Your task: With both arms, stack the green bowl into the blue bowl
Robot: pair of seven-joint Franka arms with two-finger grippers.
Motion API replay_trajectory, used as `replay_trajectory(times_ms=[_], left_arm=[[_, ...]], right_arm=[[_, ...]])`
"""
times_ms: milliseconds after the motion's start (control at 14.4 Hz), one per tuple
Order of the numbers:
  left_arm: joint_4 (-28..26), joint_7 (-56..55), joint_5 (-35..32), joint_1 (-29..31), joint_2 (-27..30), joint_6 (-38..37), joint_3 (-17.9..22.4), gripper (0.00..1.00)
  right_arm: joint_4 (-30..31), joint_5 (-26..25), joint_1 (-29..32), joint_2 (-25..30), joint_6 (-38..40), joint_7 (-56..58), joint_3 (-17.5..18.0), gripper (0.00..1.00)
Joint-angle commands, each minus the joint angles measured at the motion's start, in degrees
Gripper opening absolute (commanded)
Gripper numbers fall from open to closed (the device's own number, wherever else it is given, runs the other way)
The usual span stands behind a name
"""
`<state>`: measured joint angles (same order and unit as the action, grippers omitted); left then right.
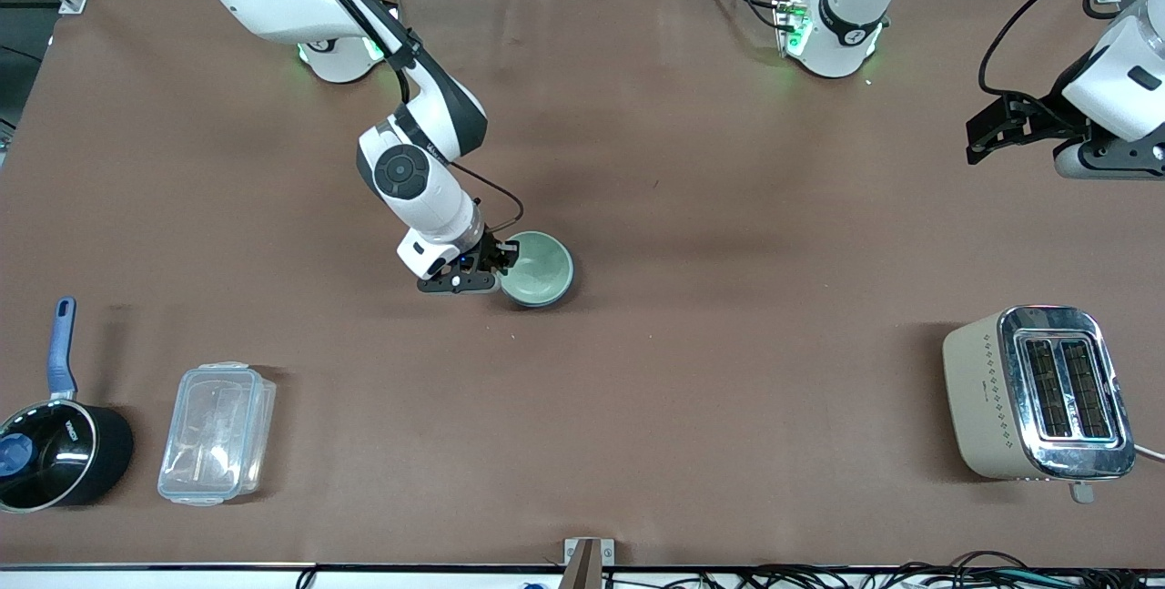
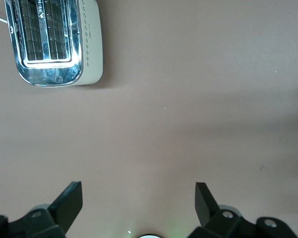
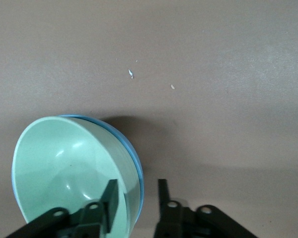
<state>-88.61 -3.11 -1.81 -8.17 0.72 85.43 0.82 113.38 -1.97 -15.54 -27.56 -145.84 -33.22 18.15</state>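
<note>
green bowl (image 1: 539, 267) sits nested in blue bowl (image 3: 137, 171) mid-table, stack looks done. right gripper (image 1: 496, 263) straddles the rim on the right arm's side, one finger inside, one outside, jaws parted, no squeeze that i can see. left gripper (image 2: 139, 203) wide open, empty, parked high near toaster (image 1: 1038, 393). plenty of bare cloth around; straight lift clears.

two bowls (image 1: 539, 270), one toaster (image 1: 1038, 393), one saucepan (image 1: 56, 454), one clear container (image 1: 217, 432)
</note>
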Motion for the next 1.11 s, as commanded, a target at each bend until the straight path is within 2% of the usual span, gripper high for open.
replay_trajectory(times_ms=[0, 69, 208, 485, 554, 831, 969, 1038], left_arm=[[-0.34, 0.65, 1.02, -0.01, 0.42, 0.35, 0.32, 1.00], [-0.34, 0.65, 1.11, -0.01, 0.42, 0.35, 0.32, 1.00], [-0.25, 0.74, 2.07, -0.44, 0.16, 0.79, 0.23, 1.00], [-0.43, 0.65, 3.31, -0.71, 0.07, 1.41, -1.08, 1.00], [-0.43, 0.65, 3.31, -0.71, 0.07, 1.41, -1.09, 1.00], [-0.51, 0.57, 3.31, -0.71, 0.16, 1.23, -1.17, 1.00], [-0.51, 0.48, 3.31, -0.71, 0.25, 1.23, -1.18, 1.00], [-0.51, 0.48, 3.31, -0.71, 0.33, 1.23, -1.18, 1.00]], right_arm=[[-0.96, -1.37, 0.52, 0.14, 0.55, -2.37, 0.75, 1.00], [-1.92, -1.45, 0.52, 0.84, 1.25, -3.77, 0.83, 1.00], [-3.59, -1.37, 0.69, 5.92, 9.30, -4.74, 0.92, 1.00], [-3.69, -1.63, 5.42, 19.45, 18.12, -4.49, 0.31, 1.00], [-3.78, -1.63, 6.83, 22.18, 20.83, -3.53, -1.26, 1.00], [-4.48, -1.54, 7.11, 29.31, 28.31, 7.88, -14.34, 1.00], [-9.80, -1.02, 7.63, 30.03, 36.89, 15.08, -18.66, 1.00], [-13.58, -0.84, 9.46, 29.85, 42.16, 17.12, -18.94, 1.00]])
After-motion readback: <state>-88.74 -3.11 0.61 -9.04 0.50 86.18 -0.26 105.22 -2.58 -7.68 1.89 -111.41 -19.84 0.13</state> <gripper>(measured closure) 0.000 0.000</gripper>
